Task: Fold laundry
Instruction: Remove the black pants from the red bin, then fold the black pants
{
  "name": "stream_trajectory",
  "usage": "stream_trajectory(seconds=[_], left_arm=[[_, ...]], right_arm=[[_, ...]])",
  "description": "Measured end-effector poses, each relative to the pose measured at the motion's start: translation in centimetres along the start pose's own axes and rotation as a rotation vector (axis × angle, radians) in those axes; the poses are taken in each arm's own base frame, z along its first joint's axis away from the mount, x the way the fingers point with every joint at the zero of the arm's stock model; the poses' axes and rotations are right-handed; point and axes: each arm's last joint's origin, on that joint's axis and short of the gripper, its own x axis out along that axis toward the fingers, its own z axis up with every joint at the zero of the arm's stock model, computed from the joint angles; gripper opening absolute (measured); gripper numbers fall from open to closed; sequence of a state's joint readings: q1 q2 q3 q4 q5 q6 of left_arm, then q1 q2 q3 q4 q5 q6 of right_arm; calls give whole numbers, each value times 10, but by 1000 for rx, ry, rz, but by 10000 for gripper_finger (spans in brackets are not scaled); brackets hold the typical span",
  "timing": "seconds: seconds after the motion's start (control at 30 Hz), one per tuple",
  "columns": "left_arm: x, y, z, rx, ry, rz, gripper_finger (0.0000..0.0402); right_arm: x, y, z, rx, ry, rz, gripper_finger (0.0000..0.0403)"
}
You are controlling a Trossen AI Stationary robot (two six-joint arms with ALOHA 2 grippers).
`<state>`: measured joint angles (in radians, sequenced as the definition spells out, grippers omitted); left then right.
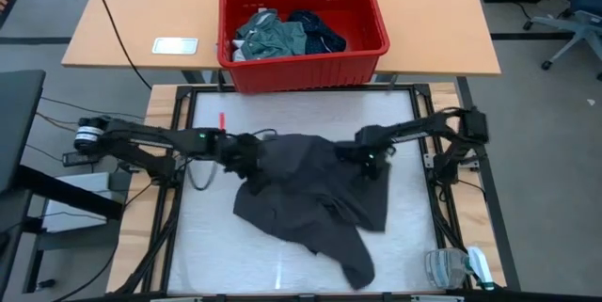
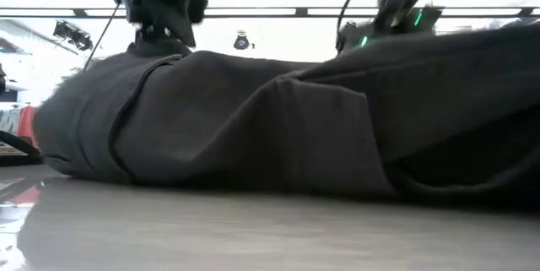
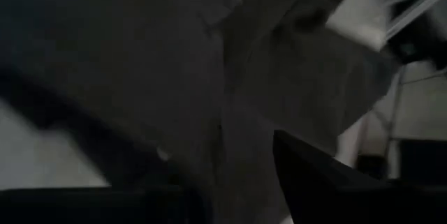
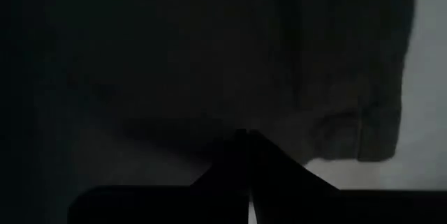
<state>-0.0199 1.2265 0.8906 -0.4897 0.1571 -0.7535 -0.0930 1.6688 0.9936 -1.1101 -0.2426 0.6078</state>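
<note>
Looking down, you see the charcoal garment (image 1: 310, 198) rumpled mid-table (image 1: 216, 246), your left hand (image 1: 246, 158) part open over its 10 o'clock edge, your right hand (image 1: 370, 163) closed on its 2 o'clock edge, red basket (image 1: 301, 57) of clothes (image 1: 282, 34) at 12 o'clock, white card (image 1: 175, 45) at 11.

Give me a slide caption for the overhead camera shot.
Both grippers, left and right, at opposite edges of a charcoal grey garment on the table; red basket behind.
</note>
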Motion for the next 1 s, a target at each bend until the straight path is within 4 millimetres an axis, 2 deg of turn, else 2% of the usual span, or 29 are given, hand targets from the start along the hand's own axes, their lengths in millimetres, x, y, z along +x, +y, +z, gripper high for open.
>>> stream_trajectory(seconds=[0.1,0.17,0.23,0.3,0.4,0.5,0.63,0.77,0.87,1.0], left_arm=[[-13,-3,-4,3,-48,9,158],[-18,-3,-8,5,-57,44,158],[-18,-4,-12,13,-45,75,158],[-17,-2,-17,21,-17,115,158],[-11,-2,-20,30,11,134,158],[-7,-1,-20,29,27,147,158],[-6,0,-21,-1,36,159,158],[-7,0,-26,-76,60,184,157],[-7,-2,-35,-114,102,209,157],[-7,-7,-48,-146,124,253,157]], right_arm=[[-20,9,-27,-17,-22,102,17],[-39,12,-36,-23,-125,182,28],[-60,10,-39,-30,-277,258,41],[-76,7,-33,-42,-480,297,56],[-95,1,-12,-77,-716,369,85],[-100,-4,19,-96,-839,408,123],[-86,-12,69,-93,-913,415,176],[-61,-18,117,-71,-960,428,217],[-51,-17,147,-77,-933,390,227],[-47,-12,172,-131,-858,285,222]])
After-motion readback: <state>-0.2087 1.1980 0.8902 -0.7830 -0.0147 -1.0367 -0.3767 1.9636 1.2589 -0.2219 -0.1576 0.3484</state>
